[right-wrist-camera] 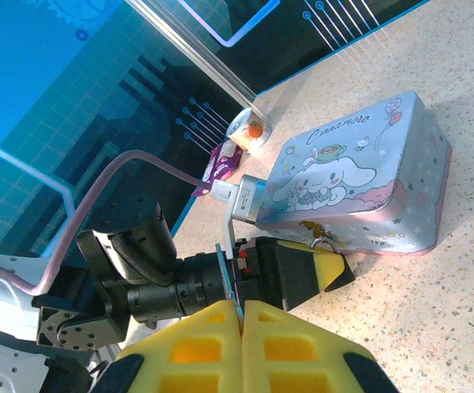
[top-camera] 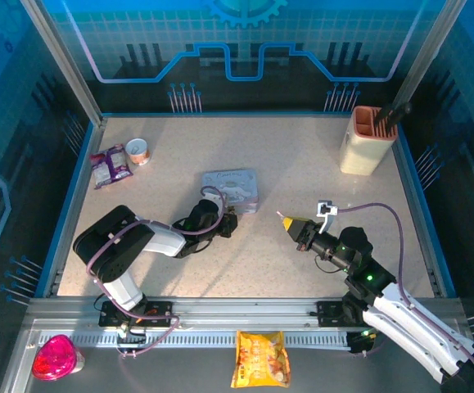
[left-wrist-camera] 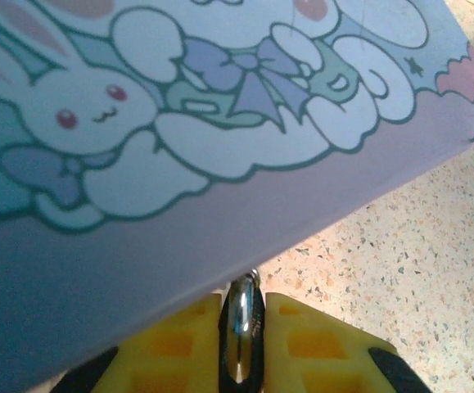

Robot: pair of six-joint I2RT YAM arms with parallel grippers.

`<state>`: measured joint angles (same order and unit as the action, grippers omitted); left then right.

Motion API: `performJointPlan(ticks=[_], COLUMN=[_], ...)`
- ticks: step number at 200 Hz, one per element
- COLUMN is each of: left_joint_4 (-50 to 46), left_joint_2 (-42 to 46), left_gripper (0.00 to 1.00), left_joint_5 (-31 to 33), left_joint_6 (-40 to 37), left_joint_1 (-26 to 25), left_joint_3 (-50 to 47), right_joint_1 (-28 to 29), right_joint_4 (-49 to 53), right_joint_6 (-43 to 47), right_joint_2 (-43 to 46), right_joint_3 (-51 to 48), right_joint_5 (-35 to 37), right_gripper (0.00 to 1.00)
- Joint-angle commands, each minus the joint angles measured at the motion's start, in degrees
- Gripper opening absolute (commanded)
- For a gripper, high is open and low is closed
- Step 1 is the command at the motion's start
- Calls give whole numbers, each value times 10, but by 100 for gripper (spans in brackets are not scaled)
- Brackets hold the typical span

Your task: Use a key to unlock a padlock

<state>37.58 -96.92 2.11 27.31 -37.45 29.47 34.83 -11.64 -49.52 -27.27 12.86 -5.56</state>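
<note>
The padlock (left-wrist-camera: 241, 327) appears in the left wrist view as a silvery shackle standing on edge, gripped between the yellow pads (left-wrist-camera: 179, 344) of the left claw (left-wrist-camera: 243, 315). Its dark body is mostly buried between those pads and cut off by the frame's lower edge. Directly ahead of the claw, the drawn rabbit on the cartoon tin (left-wrist-camera: 179, 123) blocks the way, leaving a strip of speckled table (left-wrist-camera: 417, 270) to the right.

In the right wrist view the padlock (right-wrist-camera: 324, 242) is reduced to a tiny loop at the tips of the left claw (right-wrist-camera: 335, 266), set against the near wall of the tin (right-wrist-camera: 359, 164); whether it hangs from the tin cannot be told. The whole box is made out here.

The right claw (right-wrist-camera: 241, 315) is closed, its pads pressed on a thin flat strip taken to be the key (right-wrist-camera: 230, 286); this is seen edge-on and its shape cannot be read.

From above, the left claw (top-camera: 225, 223) is laid against the middle of the tin's (top-camera: 231, 190) near side, and the right claw (top-camera: 290, 226) is pointed at it, apart, with bare table (top-camera: 302, 164) between. Far left of the left claw, a purple snack packet (top-camera: 110, 166) and a small round cup (top-camera: 139, 151) are seen. Well beyond the right claw, a beige utensil holder (top-camera: 366, 141) is stood.
</note>
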Motion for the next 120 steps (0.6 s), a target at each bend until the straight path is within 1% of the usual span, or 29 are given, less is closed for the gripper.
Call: performJointPlan(ticks=[1, 45, 54, 79, 120], left_joint_4=[8, 0, 5, 13, 29], left_joint_2=[7, 20, 22, 28, 26], left_gripper=[10, 5, 4, 3, 2], left_joint_5=[-10, -18, -23, -40, -78], left_joint_6=[12, 63, 76, 116, 170], left_joint_1=[1, -1, -1, -4, -6], left_joint_3=[1, 4, 5, 13, 33], right_joint_1=[2, 12, 15, 21, 34], right_joint_4=[-13, -35, -56, -71, -154], right_joint_6=[-8, -42, -52, -82, -121], right_joint_2=[-5, -53, -68, -121, -223], right_joint_3=[-1, -15, -18, -21, -33], right_joint_5=[-3, 4, 8, 18, 7], right_gripper=[0, 0, 0, 0, 0])
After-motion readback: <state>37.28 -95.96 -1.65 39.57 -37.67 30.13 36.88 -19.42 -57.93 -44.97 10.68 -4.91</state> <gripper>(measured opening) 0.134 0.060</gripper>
